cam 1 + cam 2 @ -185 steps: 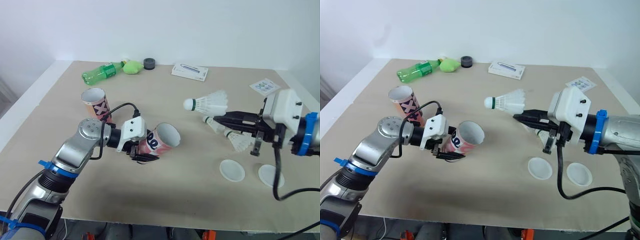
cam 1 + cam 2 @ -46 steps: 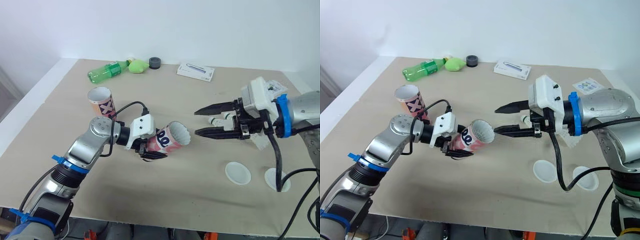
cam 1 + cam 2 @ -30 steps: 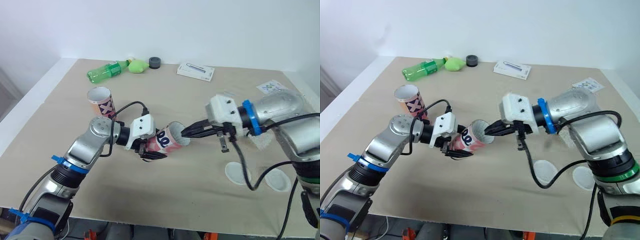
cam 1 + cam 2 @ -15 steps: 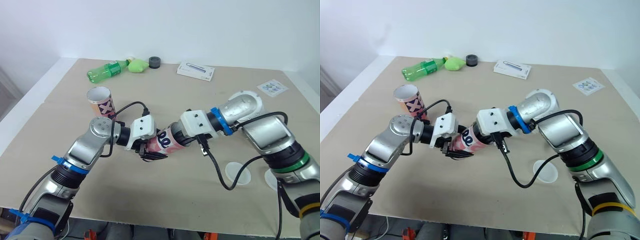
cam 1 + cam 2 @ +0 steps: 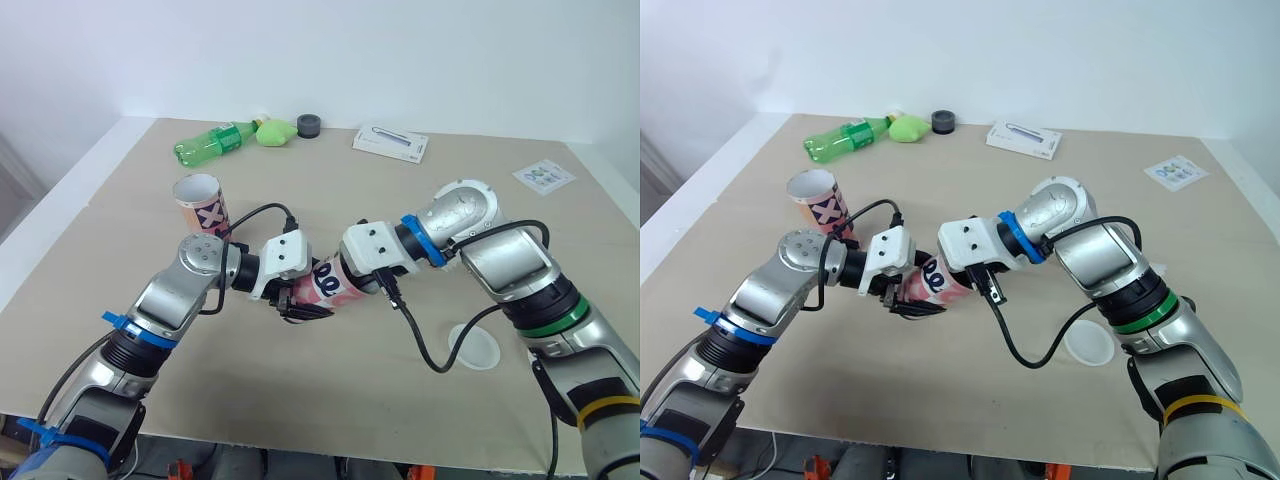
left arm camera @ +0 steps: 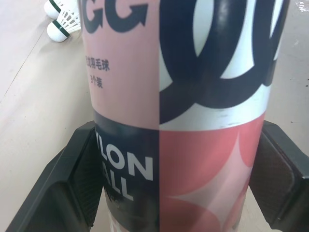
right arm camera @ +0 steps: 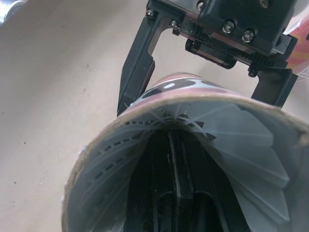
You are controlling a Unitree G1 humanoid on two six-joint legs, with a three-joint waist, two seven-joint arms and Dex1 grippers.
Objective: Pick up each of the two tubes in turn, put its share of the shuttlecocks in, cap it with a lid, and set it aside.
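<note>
Centre frame: left pincer (image 5: 303, 300) clamps the tilted pink tube (image 5: 335, 282), right pincer (image 7: 176, 193), fingers pressed together, reaches inside its mouth against a shuttlecock (image 7: 241, 140); judged first-tube loading, with the lid (image 5: 474, 346) at lower right and the upright second tube (image 5: 200, 203) at upper left not yet handled.

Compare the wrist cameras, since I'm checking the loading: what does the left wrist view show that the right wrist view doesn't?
Left wrist view: the printed outer wall of the tube, clamped in the left gripper, plus two shuttlecocks on the table. Right wrist view: the tube's open mouth, a shuttlecock's white feathers inside, the right gripper shut among them. Both: tube, left gripper, table.
</note>
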